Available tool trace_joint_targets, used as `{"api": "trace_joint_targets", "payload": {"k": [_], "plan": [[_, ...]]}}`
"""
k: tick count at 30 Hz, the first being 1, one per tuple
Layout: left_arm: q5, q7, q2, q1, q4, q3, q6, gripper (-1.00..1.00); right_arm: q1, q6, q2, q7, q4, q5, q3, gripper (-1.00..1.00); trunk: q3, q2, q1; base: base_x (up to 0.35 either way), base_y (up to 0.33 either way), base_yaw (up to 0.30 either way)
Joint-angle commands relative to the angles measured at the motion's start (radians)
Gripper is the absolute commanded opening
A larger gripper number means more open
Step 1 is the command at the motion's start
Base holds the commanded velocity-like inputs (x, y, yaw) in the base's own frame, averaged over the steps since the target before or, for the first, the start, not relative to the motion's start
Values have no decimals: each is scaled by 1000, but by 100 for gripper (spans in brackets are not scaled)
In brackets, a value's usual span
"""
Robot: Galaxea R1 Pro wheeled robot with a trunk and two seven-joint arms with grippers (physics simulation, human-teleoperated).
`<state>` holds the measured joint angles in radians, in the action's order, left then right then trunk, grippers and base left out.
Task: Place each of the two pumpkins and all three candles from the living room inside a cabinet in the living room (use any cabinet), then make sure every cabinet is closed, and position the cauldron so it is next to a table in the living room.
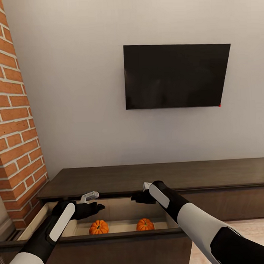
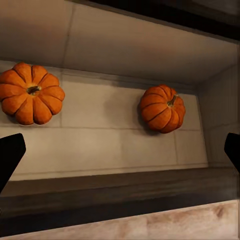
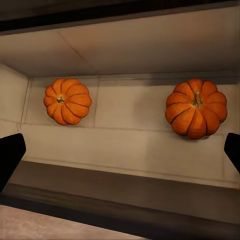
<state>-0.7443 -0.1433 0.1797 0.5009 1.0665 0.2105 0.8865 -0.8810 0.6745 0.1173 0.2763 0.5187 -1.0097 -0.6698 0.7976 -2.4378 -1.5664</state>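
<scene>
Both pumpkins sit in the open drawer [image 1: 112,218] of the low dark-brown cabinet [image 1: 156,177], resting on its pale floor and well apart from each other: the left pumpkin [image 1: 98,226] and the right pumpkin [image 1: 145,224]. From the head camera you only get their tops, since the drawer's front edge cuts off the lower part and the drawer's left end is partly hidden behind the left arm. The left hand [image 1: 97,206] hovers over the drawer's left side and the right hand [image 1: 137,197] over its back right part; both are dark against the shadow, so the fingers are hard to make out there. The wrist cameras help: each looks straight down into the drawer and shows the whole pumpkins, ribs and stems, the left one [image 2: 31,93] and the right one [image 2: 161,108] from the left wrist, and again [image 3: 67,101] and [image 3: 196,108] from the right. In both wrist shots just the black fingertips [image 2: 10,155] [image 3: 10,155] poke in at the opposite edges, so both hands are spread wide, pinching nothing. A black TV [image 1: 175,75] hangs on the wall above, brick [image 1: 14,132] at left.
</scene>
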Motion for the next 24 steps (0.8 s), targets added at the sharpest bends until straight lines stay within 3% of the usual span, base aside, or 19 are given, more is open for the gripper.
{"api": "trace_joint_targets", "payload": {"k": [1, 15, 24], "plan": [[-10, -10, 1, 1, 1, 3, 2, 100, -1, 0, -1, 9, 1, -10, -5, 100, -2, 7, 4, 0, 0, 0], [-10, -10, 1, 1, 3, 3, 2, 100, -1, -1, -1, 9, 2, -12, -5, 100, -46, 105, 58, -1, 0, 0], [-10, -10, 2, 1, 6, 2, 2, 100, -1, -1, 1, 9, 3, -12, -5, 100, -74, 168, 92, -162, 4, 0]]}}
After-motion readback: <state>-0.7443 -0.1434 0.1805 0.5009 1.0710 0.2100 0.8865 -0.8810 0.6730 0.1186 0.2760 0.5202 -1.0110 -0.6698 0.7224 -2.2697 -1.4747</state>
